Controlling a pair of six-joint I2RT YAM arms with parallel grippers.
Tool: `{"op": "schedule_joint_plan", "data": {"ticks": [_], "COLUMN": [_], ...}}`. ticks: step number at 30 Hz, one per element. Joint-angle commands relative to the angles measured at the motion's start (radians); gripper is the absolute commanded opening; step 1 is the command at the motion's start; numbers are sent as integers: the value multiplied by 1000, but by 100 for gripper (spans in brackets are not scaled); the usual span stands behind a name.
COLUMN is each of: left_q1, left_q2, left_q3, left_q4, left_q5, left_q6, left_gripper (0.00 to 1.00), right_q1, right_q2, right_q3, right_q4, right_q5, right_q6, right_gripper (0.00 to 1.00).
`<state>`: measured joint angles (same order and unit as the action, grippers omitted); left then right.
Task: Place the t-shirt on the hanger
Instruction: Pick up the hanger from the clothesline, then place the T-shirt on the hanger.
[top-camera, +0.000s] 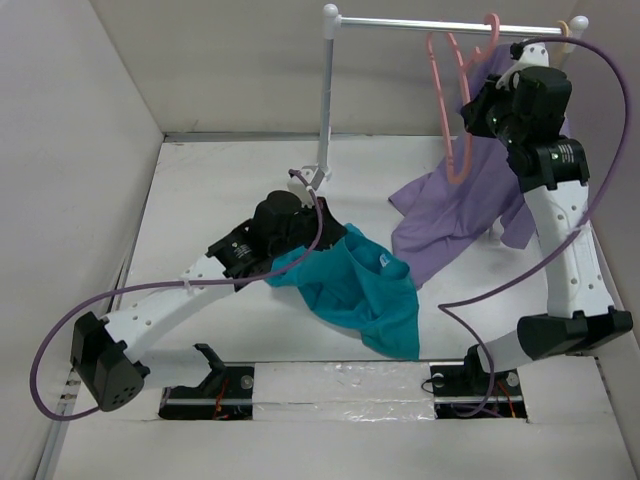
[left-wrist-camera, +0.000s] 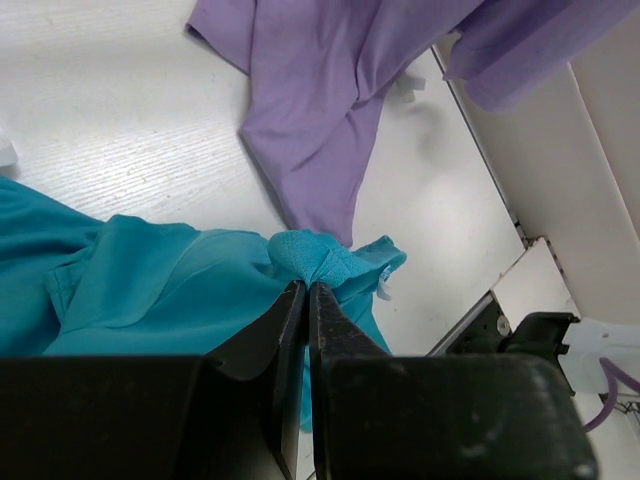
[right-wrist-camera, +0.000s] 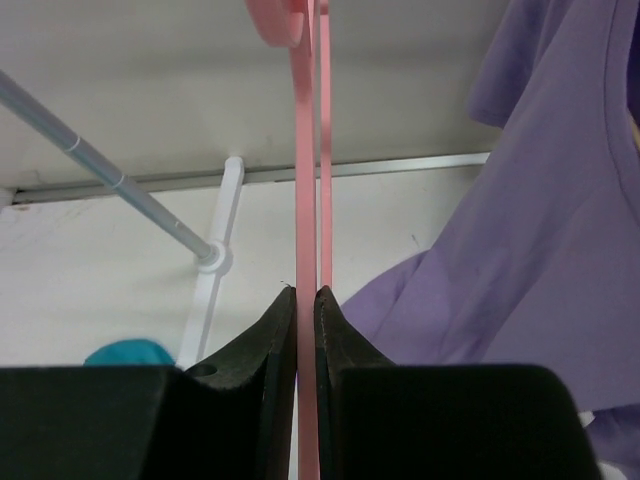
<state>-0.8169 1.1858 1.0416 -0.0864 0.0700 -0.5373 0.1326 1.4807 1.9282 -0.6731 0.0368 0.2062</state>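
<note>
The teal t-shirt (top-camera: 360, 290) lies bunched on the table in the middle of the top view. My left gripper (left-wrist-camera: 306, 288) is shut on a fold of the teal cloth (left-wrist-camera: 310, 255) and sits at the shirt's far edge. The pink hanger (top-camera: 455, 110) hangs by its hook from the rail at the back right. My right gripper (right-wrist-camera: 305, 292) is shut on the hanger's thin pink bar (right-wrist-camera: 303, 200), high up beside the rail (top-camera: 478, 115).
A lilac-purple t-shirt (top-camera: 460, 205) hangs from the rail (top-camera: 440, 22) and drapes onto the table at the right. The rail's white post (top-camera: 327, 100) stands behind the left gripper. White walls close in the left, back and right.
</note>
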Motion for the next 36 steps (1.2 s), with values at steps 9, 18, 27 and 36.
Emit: {"op": "schedule_joint_plan", "data": {"ticks": [9, 18, 27, 36], "left_q1": [97, 127, 127, 128], "left_q2": [86, 163, 178, 160], "left_q3": [109, 187, 232, 232], "left_q4": [54, 47, -1, 1], "left_q5": [31, 17, -42, -25], "left_q6": [16, -9, -36, -96], "left_gripper": [0, 0, 0, 0], "right_q1": [48, 159, 180, 190], "right_q2": [-384, -738, -872, -958], "right_q3": [-319, -480, -434, -597], "right_q4": [15, -330, -646, -577], "right_q5": [-254, -488, -486, -479], "right_q6": [73, 144, 124, 128], "right_gripper": [0, 0, 0, 0]}}
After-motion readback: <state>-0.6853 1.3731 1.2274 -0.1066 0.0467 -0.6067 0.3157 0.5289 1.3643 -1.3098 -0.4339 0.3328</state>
